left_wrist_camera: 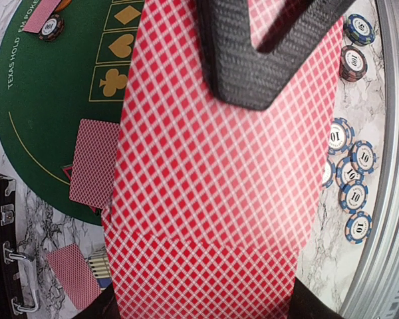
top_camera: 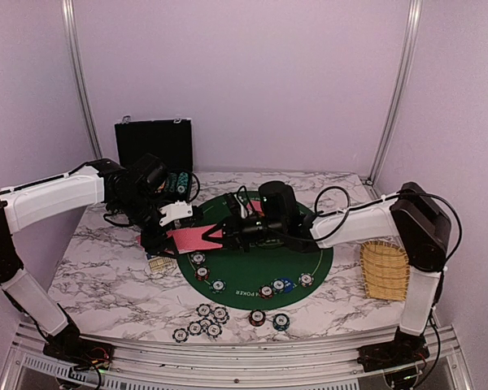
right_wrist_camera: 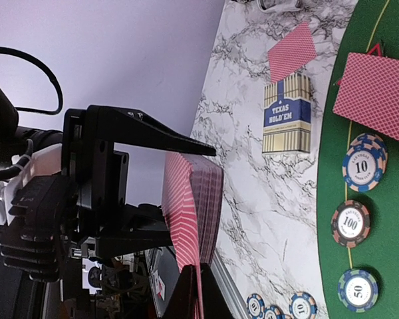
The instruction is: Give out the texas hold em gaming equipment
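Starting up top: the left gripper [top_camera: 169,234] has its fingers clenched on one short end of the deck [top_camera: 193,239]. It holds the deck in the air over the left rim of the green mat [top_camera: 309,260], red backs up. The deck's long axis runs level, left to right, and its free end points straight at the right gripper [top_camera: 221,236], whose tips hold a single card drawn most of the way off the deck. Loose chips [top_camera: 203,318] sit near the front edge of the table [top_camera: 106,276].

Over to the left wrist: red lattice fills the frame, long axis running away from the camera. One black finger [left_wrist_camera: 253,60] presses flat on the top back. Below, a dealt card [left_wrist_camera: 93,163] lies face down on the mat.

Now the right wrist: the stack is edge-on here, slim, with its layers slightly stepped, and a card box [right_wrist_camera: 287,113] lies on the marble beyond. A red edge runs into the right gripper's dark tips at the bottom. They pinch it.

My read on handling: the deck is light and slick, a loose stack that will fan or spill if squeezed off-centre, and a single card is thin and bendy. Best to nip the top card at that free short end and slide it off along the long axis.
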Robot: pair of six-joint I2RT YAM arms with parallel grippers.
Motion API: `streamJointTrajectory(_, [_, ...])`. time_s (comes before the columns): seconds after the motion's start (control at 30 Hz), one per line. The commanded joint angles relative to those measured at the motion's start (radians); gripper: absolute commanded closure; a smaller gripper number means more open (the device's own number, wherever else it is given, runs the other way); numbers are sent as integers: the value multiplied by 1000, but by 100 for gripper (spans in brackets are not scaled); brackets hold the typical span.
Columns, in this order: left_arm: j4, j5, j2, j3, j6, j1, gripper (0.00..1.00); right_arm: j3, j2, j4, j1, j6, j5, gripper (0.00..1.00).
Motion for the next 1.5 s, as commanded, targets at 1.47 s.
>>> streamJointTrajectory(1.47, [-28,7,-18,1,29,-1,95,-218,-145,-610,-301,-452,70,96])
